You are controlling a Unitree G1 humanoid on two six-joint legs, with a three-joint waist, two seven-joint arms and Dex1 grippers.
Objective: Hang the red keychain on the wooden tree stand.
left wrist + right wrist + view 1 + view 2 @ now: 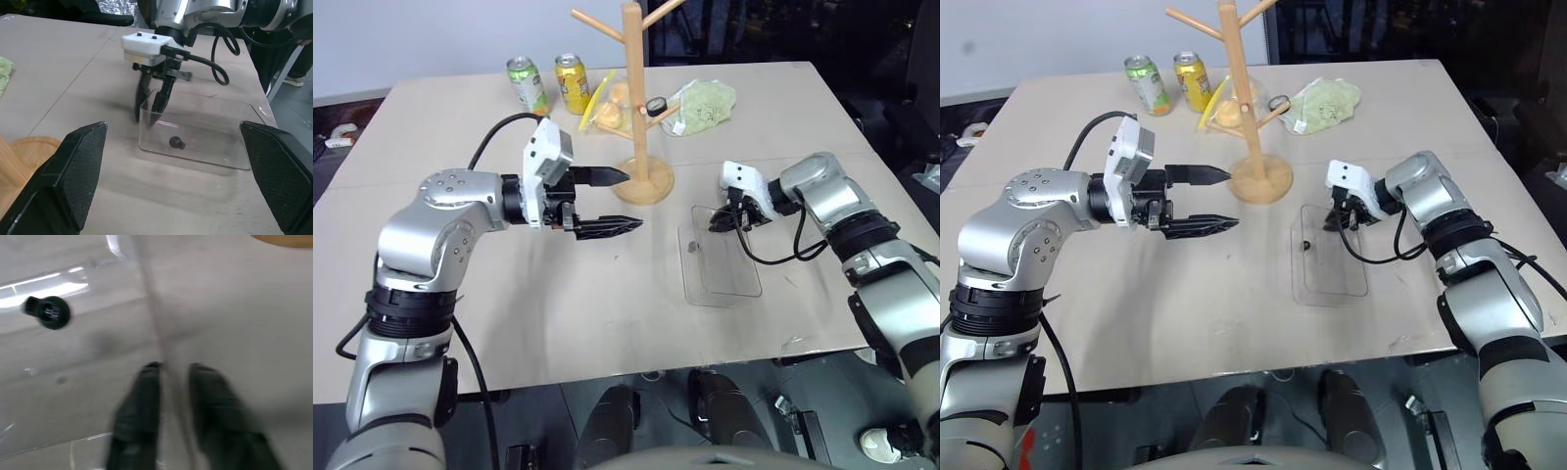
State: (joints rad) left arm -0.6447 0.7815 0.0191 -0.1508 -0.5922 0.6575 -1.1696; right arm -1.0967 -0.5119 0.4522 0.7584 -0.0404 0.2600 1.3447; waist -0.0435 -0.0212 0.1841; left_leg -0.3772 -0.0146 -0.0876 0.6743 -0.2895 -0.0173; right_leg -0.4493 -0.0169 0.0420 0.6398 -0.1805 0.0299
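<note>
Reaching down to the far corner of a clear plastic tray, the right hand has its fingers drawn together at the tray wall, one seemingly either side of it. A faint pinkish streak shows there; whether that is the red keychain, and whether it is gripped, I cannot tell. A small black round trinket lies loose inside the tray. The left hand hovers wide open and empty just beside the wooden tree stand, probably waiting to steady it or take a handover. Behind on the tabletop stand two drink cans.
</note>
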